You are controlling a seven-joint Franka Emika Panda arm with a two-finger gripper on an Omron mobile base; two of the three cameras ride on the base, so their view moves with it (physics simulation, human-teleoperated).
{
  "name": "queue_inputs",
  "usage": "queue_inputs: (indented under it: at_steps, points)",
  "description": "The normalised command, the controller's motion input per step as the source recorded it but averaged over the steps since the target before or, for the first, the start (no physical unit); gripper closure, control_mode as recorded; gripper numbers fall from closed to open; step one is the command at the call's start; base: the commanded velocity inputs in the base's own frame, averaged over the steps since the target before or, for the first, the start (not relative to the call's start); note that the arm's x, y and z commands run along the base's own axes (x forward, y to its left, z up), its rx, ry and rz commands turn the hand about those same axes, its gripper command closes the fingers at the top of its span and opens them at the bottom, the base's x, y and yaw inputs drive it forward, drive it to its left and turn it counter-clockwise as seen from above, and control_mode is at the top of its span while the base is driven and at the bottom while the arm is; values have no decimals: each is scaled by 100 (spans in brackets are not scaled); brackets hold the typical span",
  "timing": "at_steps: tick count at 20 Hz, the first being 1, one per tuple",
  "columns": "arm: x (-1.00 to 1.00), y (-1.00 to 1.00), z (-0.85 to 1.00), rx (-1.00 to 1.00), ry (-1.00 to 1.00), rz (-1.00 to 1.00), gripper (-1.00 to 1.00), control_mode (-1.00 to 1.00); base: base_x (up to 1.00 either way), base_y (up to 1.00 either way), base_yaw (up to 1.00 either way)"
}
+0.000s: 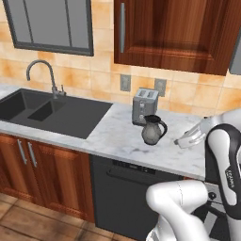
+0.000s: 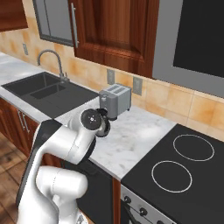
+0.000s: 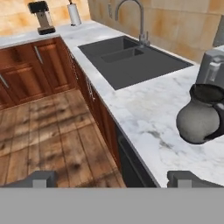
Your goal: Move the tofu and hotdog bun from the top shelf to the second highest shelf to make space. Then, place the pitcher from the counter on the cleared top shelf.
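The pitcher (image 1: 153, 130), a mottled grey jug with a dark rim and handle, stands upright on the marbled counter (image 1: 117, 139) just in front of the toaster. My gripper (image 1: 184, 140) hovers over the counter to the pitcher's right, a short gap away and not touching it. In the hand view the pitcher (image 3: 200, 117) sits ahead at the right edge, beyond the right fingertip (image 3: 186, 178). The gripper (image 3: 113, 181) is open, its tips far apart with nothing between them. The tofu, hotdog bun and top shelf are out of view.
A silver toaster (image 1: 145, 105) stands behind the pitcher against the tiled wall. The black sink (image 1: 52, 113) with its faucet (image 1: 44, 70) lies to the left. A black stovetop (image 2: 183, 162) adjoins the counter on the right. Wood cabinets hang overhead.
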Motion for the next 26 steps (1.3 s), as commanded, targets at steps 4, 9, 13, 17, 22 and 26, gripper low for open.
queue_inputs:
  at_steps: [4,9,13,17,22,26]
  points:
    - [1,-3,-61,0,-6,0,-100,-100,0,0,0]
    - [15,-10,-27,3,-9,0,-100,-100,0,0,0]
    - [21,-6,0,8,-10,0,-100,-100,0,0,0]
    - [30,-12,0,14,-11,0,-100,-100,0,0,0]
    - [34,-14,0,12,-6,0,-100,-100,0,0,0]
    - [40,-23,-2,12,0,0,-100,-100,0,0,0]
